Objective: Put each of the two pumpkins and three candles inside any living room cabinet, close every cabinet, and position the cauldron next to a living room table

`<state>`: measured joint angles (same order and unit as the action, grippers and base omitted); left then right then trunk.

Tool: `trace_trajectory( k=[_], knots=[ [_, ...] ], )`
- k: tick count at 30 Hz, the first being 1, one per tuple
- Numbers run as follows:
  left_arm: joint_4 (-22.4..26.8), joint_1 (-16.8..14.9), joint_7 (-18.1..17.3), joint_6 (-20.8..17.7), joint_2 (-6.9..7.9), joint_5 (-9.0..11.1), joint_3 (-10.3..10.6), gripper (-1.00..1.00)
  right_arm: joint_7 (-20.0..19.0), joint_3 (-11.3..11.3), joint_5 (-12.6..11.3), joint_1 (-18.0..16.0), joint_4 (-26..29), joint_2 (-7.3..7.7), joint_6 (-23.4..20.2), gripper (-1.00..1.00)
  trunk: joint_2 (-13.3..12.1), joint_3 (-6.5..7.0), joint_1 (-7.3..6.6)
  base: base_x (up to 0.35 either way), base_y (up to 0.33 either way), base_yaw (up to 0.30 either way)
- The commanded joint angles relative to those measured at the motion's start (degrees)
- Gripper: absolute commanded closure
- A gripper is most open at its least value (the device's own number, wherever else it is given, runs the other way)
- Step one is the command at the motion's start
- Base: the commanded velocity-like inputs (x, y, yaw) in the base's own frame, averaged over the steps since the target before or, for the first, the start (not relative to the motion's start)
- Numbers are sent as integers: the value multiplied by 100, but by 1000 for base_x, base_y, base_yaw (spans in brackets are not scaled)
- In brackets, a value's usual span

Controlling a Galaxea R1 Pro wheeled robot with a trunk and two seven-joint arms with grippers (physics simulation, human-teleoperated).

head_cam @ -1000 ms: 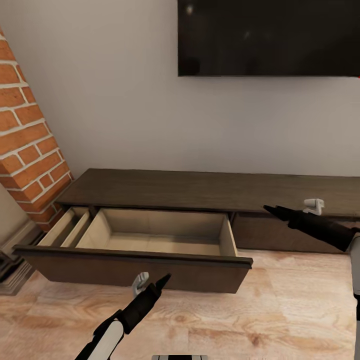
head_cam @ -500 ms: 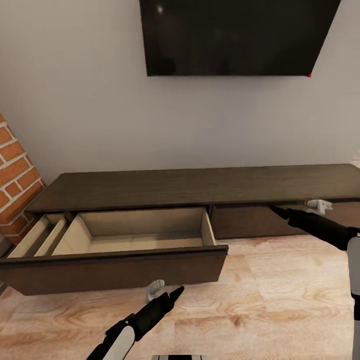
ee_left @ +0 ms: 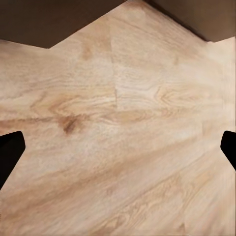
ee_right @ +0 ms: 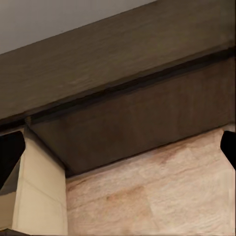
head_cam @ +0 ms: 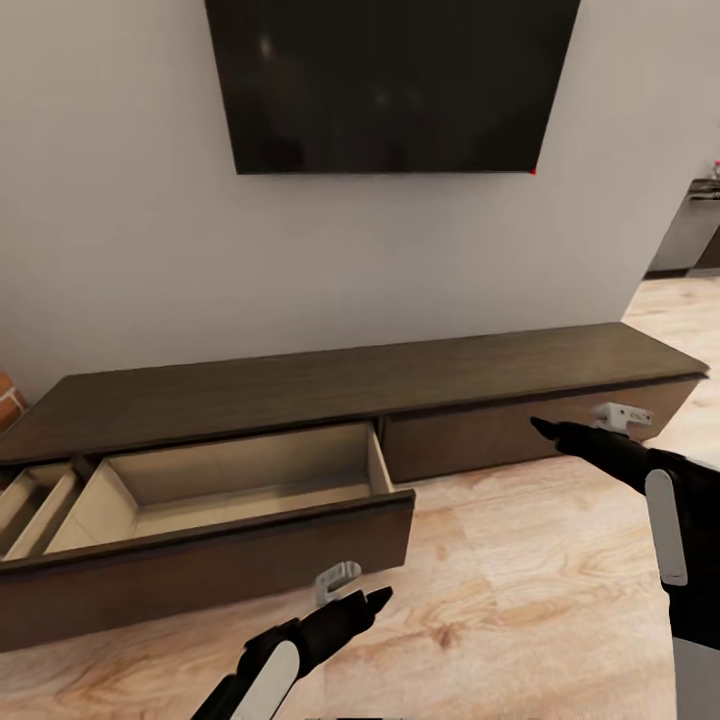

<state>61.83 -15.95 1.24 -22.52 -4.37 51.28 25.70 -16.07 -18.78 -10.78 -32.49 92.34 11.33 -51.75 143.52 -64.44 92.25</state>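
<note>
The long, low dark-brown cabinet runs along the wall, with its left drawer pulled out and nothing inside. My left gripper hangs open over the wood floor just in front of the drawer's front panel; its black fingertips sit wide apart in the left wrist view. My right gripper is open too, pointing at the shut right-hand drawer front beside the open drawer's pale side wall. The pumpkins are out of view.
A black television hangs on the wall above the cabinet. A sliver of brick shows at the left edge. At the right, past the cabinet's end, the floor runs on toward a grey appliance.
The camera has swung to the right, so the cabinet, drawer and television slid left in the picture and the brick column nearly left it. Both arms have shifted a little; the drawer stays open.
</note>
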Motion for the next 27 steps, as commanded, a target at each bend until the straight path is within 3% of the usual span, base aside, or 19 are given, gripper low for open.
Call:
trace_trajectory(
  k=[1, 4, 9, 16, 19, 23, 26, 27],
  knots=[
    [-4, -19, 73, -24, -15, 5, 2, -100, 142, 38, 1, -8, 3, -33, -27, -100, 0, 18, -3, 0, 0, -275],
    [-43, -57, 391, -36, -118, -217, 12, -100, 581, 196, 0, -15, 3, -111, -20, -100, -4, 84, -11, 0, 0, -275],
    [-96, -77, 727, -47, -271, -523, 15, -100, 816, 370, -2, -10, 3, -152, -8, -100, -10, 195, -24, 0, 0, -276],
    [-175, -92, 1007, -33, -324, -657, 14, -100, 880, 786, 2, 13, 3, -105, 174, -100, -20, 350, -42, 0, 0, -276],
    [-181, -92, 1026, -16, -326, -657, 12, -100, 874, 786, 1, 12, 3, -85, 170, -100, -24, 417, -50, 0, 0, -277],
    [-203, -93, 997, 90, -335, -595, 22, -100, 922, 773, 6, -111, 3, -39, -825, -100, -24, 417, -50, 0, 0, -277],
    [-267, -93, 1029, 77, -388, -600, 19, -100, 931, 764, 6, -79, 3, -32, -825, -100, -24, 417, -50, 0, 0, -277],
    [-348, -99, 1060, 70, -439, -623, 19, -100, 928, 738, 6, 77, 3, -22, -825, -100, -24, 417, -50, 0, 0, -278]
  ],
)
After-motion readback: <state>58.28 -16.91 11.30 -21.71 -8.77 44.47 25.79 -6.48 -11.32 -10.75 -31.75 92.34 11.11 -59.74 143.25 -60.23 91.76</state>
